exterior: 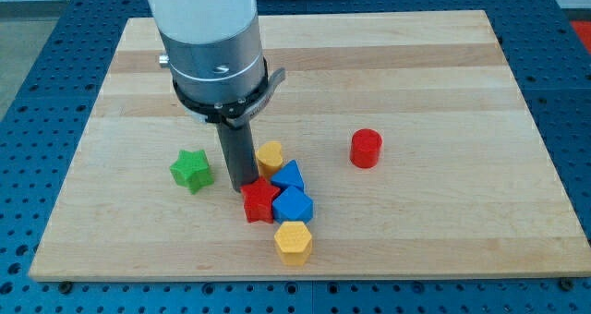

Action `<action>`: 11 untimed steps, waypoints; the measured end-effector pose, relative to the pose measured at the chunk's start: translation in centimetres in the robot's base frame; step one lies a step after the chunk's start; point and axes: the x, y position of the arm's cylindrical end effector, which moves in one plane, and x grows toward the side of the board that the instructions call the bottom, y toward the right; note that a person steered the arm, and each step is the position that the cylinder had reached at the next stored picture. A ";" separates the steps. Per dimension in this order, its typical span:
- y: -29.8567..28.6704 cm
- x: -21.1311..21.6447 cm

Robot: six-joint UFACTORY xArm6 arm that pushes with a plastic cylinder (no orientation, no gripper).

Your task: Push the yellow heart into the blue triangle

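The arm had no fingers — only a dark rod. Its tip touched the counter just beside the yellow heart, at the heart's 8 o'clock. The blue triangle touched the heart at its 5 o'clock. A red star, a blue block and a yellow hexagon crowded below — a green star sat at 9 o'clock, a red cylinder at 3 o'clock.

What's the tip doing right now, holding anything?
My tip: a bare rod, holds nothing; it stands just left of the yellow heart, above the red star. Whether it touches them cannot be told.
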 end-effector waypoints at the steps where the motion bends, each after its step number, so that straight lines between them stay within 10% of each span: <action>1: 0.0 0.4; 7: -0.4 -7.2; 11: 0.8 -3.0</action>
